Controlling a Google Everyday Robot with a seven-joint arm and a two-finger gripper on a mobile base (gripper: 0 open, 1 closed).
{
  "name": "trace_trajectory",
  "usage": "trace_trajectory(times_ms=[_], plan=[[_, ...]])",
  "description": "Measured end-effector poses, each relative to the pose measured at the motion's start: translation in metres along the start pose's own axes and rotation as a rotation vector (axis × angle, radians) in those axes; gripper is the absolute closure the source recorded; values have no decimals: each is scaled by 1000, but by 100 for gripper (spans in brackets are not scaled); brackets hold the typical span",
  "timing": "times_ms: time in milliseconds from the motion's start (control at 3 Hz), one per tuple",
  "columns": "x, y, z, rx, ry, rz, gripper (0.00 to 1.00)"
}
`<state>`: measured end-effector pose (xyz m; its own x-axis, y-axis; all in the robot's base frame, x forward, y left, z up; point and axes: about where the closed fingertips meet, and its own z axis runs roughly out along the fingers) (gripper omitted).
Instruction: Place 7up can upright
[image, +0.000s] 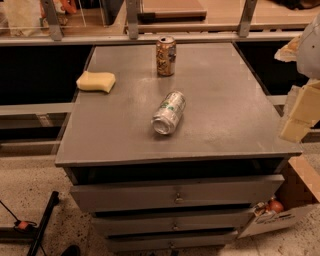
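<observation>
The 7up can (169, 112) lies on its side near the middle of the grey cabinet top (225, 100). It is silver-white with green lettering, and its shiny end faces the front edge. My gripper (299, 114) is a cream-coloured shape at the right edge of the view. It hangs beyond the cabinet's right front corner, well away from the can and holding nothing.
A brown-orange patterned can (166, 55) stands upright at the back of the top. A yellow sponge (96, 81) lies at the back left. Drawers (175, 195) are below the top. A cardboard box (295, 200) sits on the floor at the right, and black rods (42, 220) at the left.
</observation>
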<state>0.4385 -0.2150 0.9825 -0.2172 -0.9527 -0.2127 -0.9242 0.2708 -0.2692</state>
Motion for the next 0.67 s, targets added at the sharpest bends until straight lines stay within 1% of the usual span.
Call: trace_trajectory(times_ms=[333,667], plan=[[0,0,0,0,0,0,0],[-5,-6,-1,12,-10,15,0]])
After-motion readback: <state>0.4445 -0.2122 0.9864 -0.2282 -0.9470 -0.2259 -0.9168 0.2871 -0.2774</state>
